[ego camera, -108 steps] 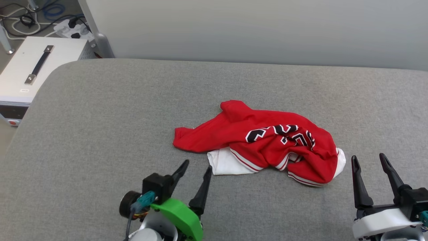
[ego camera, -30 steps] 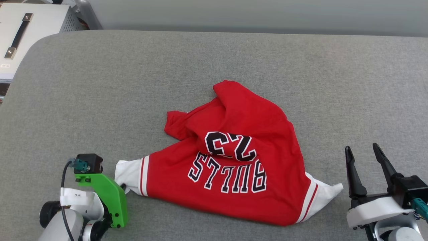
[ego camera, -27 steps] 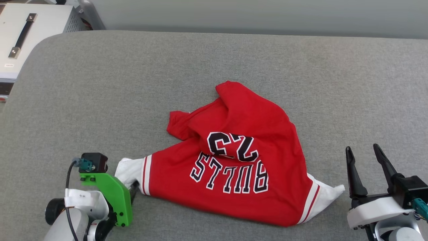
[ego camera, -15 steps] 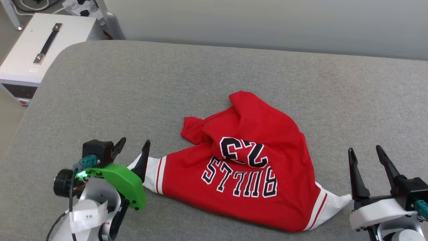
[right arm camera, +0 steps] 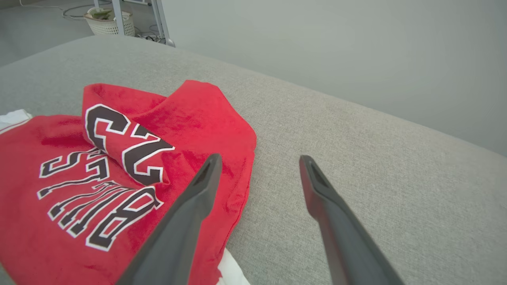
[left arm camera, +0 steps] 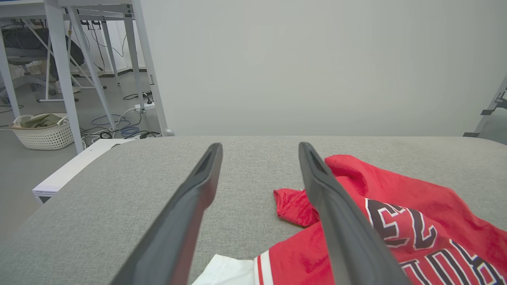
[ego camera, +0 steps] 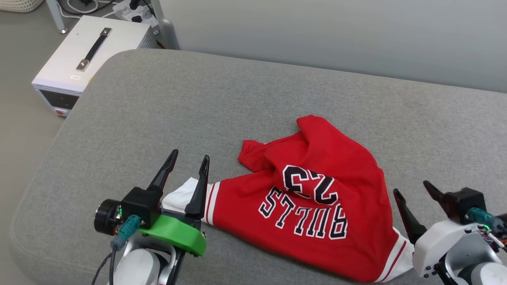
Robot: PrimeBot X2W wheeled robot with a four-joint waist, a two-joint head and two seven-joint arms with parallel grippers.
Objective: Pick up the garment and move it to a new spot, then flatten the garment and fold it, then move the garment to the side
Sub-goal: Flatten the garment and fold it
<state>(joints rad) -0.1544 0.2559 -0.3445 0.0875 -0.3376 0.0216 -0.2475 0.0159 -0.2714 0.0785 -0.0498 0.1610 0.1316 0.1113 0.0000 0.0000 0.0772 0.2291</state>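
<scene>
So the garment [ego camera: 317, 198] is lying on the worktop [ego camera: 198, 99], a bit right of centre and closer to the near edge, with its far part flopped forward over its own middle and one end poking out to each side. The left tool [ego camera: 190, 154] sits over its left end and the right tool [ego camera: 410, 187] is just beside its right end, so the garment's between the two. Off the worktop's far left corner there's a box [ego camera: 115, 43] on the floor [ego camera: 20, 99], a basket [left arm camera: 43, 132] further back, and a wall [ego camera: 317, 31] right behind the far edge.
</scene>
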